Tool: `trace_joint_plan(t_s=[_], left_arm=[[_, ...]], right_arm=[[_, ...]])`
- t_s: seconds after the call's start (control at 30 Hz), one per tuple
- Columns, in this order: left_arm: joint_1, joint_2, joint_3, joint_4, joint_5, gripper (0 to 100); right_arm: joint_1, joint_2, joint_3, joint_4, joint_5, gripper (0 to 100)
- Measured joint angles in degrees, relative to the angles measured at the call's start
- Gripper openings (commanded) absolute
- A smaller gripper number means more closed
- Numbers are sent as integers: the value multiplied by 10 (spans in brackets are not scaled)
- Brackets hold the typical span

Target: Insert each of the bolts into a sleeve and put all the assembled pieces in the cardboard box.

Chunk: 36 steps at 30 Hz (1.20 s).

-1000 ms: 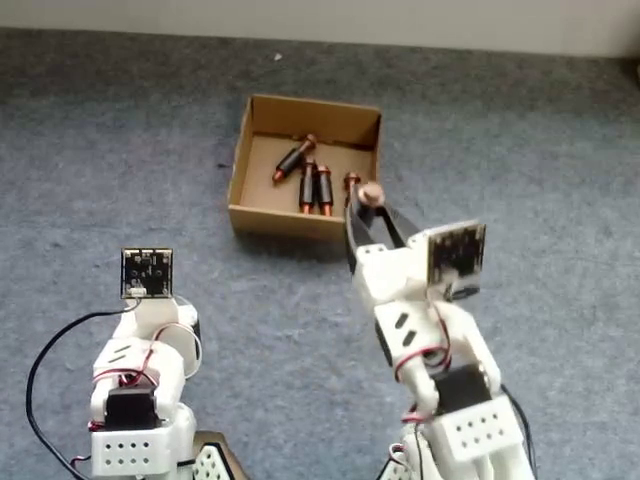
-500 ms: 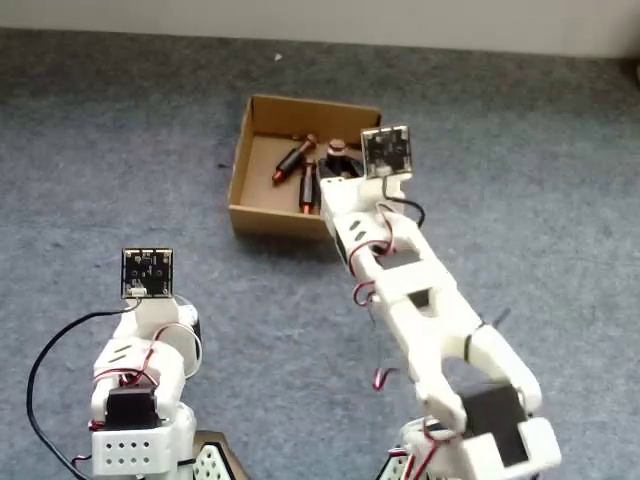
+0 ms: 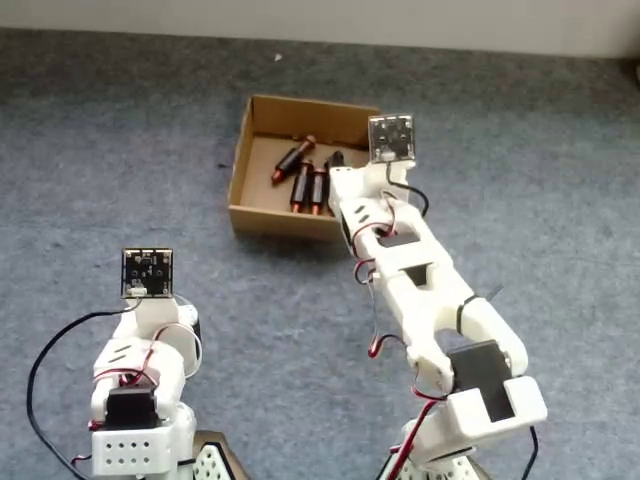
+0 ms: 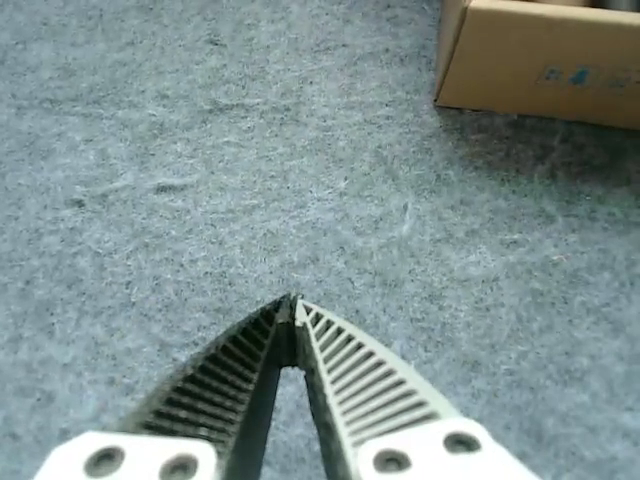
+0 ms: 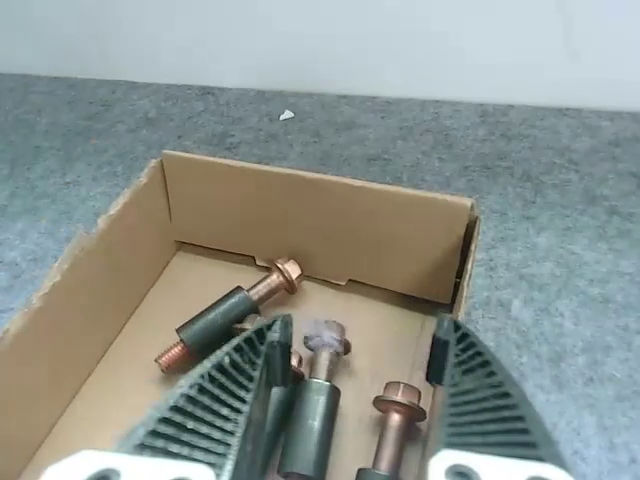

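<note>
right tool [image 5: 360, 325] spread wide, gripping nothing, low over cardboard box [image 5: 300, 220] so drops land inside | assembled pieces [image 5: 215, 320] lie on box floor (several, close together) | left tool [image 4: 290, 305] closed, parked above surface [image 4: 200, 150], clear of the work

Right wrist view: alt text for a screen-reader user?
The right arm's open tool hangs over an open brown cardboard box on grey carpet. Inside lie copper-coloured bolts, two clearly seated in dark cylindrical sleeves.
</note>
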Motion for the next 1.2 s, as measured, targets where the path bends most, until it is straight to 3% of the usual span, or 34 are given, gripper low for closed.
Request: trace_joint_plan(t_s=[0.37,0.8,0.93,1.1,1.2], left_arm=[[0,0,0,0,0,6],[0,0,0,2,0,6],[0,0,0,3,0,6],[0,0,0,79,-1,6],[0,0,0,135,-1,6]], right_arm=[[-1,-172,55,188,0,201],[-2,-544,344,251,0,201],[2,-679,404,344,0,201],[2,-840,423,481,0,199],[2,-935,440,553,0,132]])
